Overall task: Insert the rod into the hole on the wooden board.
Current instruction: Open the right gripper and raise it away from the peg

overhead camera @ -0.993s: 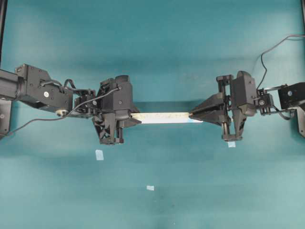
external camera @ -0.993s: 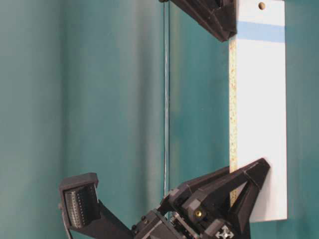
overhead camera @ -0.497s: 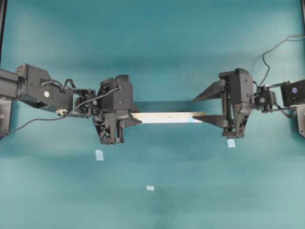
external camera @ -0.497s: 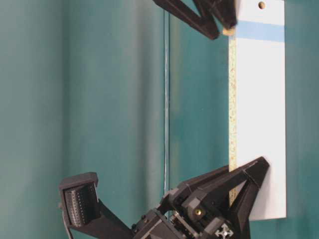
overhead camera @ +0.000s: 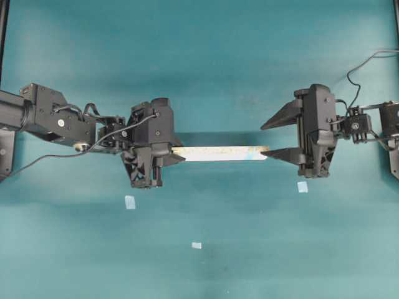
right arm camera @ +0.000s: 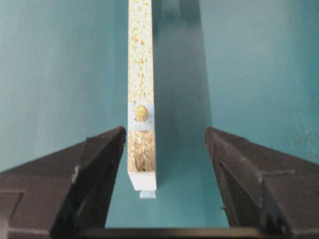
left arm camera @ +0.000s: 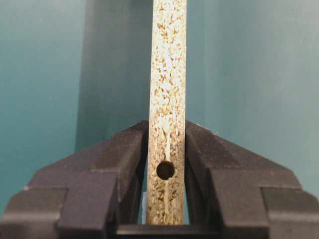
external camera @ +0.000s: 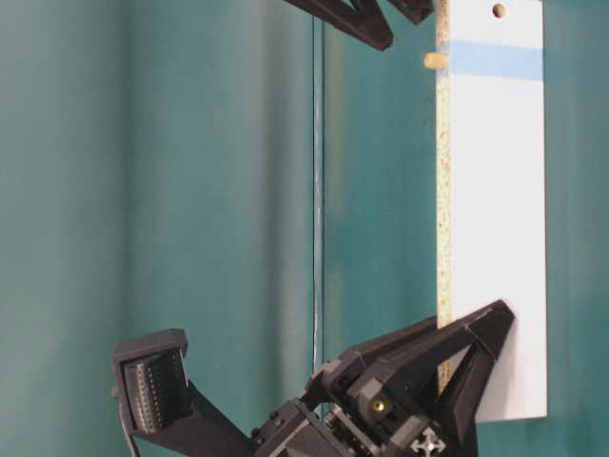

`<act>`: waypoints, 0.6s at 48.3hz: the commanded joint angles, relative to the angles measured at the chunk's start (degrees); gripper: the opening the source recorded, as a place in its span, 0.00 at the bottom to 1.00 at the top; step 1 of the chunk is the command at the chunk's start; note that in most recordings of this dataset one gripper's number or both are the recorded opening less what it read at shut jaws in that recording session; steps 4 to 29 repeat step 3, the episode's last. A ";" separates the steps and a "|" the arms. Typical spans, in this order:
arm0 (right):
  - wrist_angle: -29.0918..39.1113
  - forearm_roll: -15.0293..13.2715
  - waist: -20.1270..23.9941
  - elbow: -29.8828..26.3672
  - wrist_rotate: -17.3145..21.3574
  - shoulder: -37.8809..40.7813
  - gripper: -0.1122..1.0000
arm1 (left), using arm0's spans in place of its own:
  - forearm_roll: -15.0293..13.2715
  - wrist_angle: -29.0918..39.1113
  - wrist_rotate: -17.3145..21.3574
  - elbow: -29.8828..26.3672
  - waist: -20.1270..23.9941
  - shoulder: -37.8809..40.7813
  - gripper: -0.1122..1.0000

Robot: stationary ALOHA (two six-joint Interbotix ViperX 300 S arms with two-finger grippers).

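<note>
Overhead view. Wooden board (overhead camera: 218, 153): long narrow strip, held level above the teal counter (overhead camera: 249, 62), speckled edge upward. Left claw (overhead camera: 174, 152): clamped on the board's left end. Right claw (overhead camera: 267, 138): fingers spread wide, tips level with the board's right end, gripping nothing. Three pale blue tape squares (overhead camera: 129, 202) lie on the counter, apart from the board.

Table-level view. Board (external camera: 495, 209): white face toward the camera, speckled edge at its left, a pale blue band near the top. Rod (external camera: 435, 60): short tan dowel projecting from the speckled edge at the band. Left claw (external camera: 476, 333): gripping the board's lower end. Right claw (external camera: 381, 19): only dark finger ends show at the top, clear of the rod.

Left wrist view. Left claw (left arm camera: 166, 149): both fingers pressed against the board's (left arm camera: 168, 74) sides, a dark unfilled second hole (left arm camera: 165, 170) between them.

Right wrist view. Right claw (right arm camera: 164, 149): fingers far apart, the board's (right arm camera: 140, 59) end between them untouched. Rod (right arm camera: 141, 112): seated in the hole (right arm camera: 141, 119) at the blue patch, its rounded end standing proud.
</note>
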 commanded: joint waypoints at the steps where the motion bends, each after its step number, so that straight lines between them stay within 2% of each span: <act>1: -0.18 0.09 0.09 -0.26 0.18 -0.88 0.79 | 0.00 0.88 -0.18 -1.49 0.18 -1.05 0.50; 3: -0.18 0.09 0.09 -0.18 0.26 -0.88 0.79 | 0.00 1.49 -0.09 -1.76 0.18 -1.05 0.61; 29: -0.18 0.09 0.09 -0.18 0.26 -0.88 0.79 | 0.00 1.49 -0.09 -1.76 0.18 -1.05 0.61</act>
